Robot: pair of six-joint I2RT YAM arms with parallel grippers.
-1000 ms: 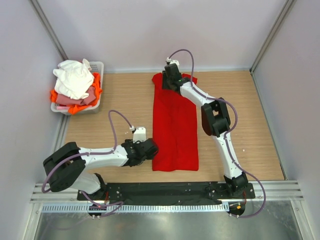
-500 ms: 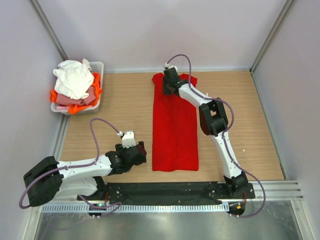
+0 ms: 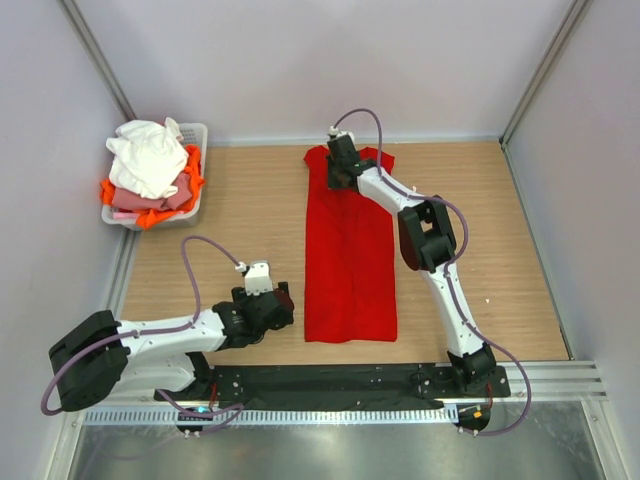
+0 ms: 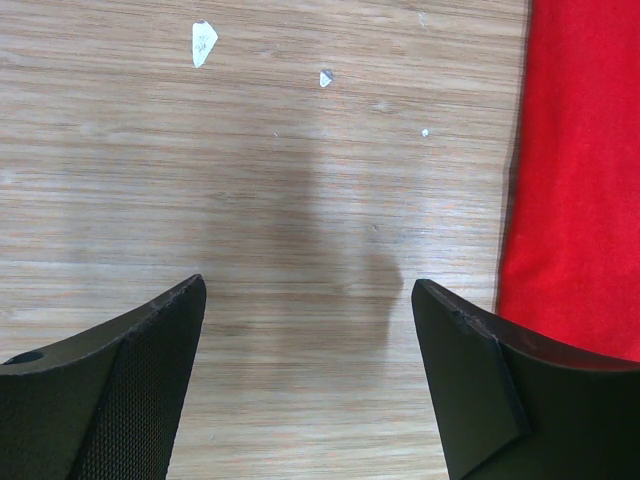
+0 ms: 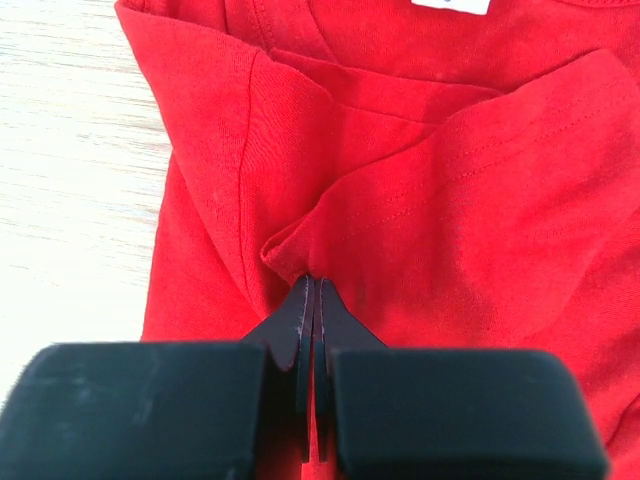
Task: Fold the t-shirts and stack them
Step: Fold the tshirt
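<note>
left wrist: red t-shirt (image 4: 578,170) cut by frame edge | top external: pink t-shirt (image 3: 140,202) mostly under white t-shirt (image 3: 148,160)

A white slotted basket (image 3: 197,132) sits at the far left corner of the wooden table (image 3: 250,210), just beside the pale left wall (image 3: 50,150). A few white flecks (image 4: 203,41) dot the wood (one larger, the others tiny).

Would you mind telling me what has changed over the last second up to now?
The left gripper drew back leftward from the red t-shirt, away from its near left edge. It now hangs open over the table. The right gripper came down at the collar end and is shut on a pinch of red cloth. The shirt's place and the basket are unchanged.
</note>
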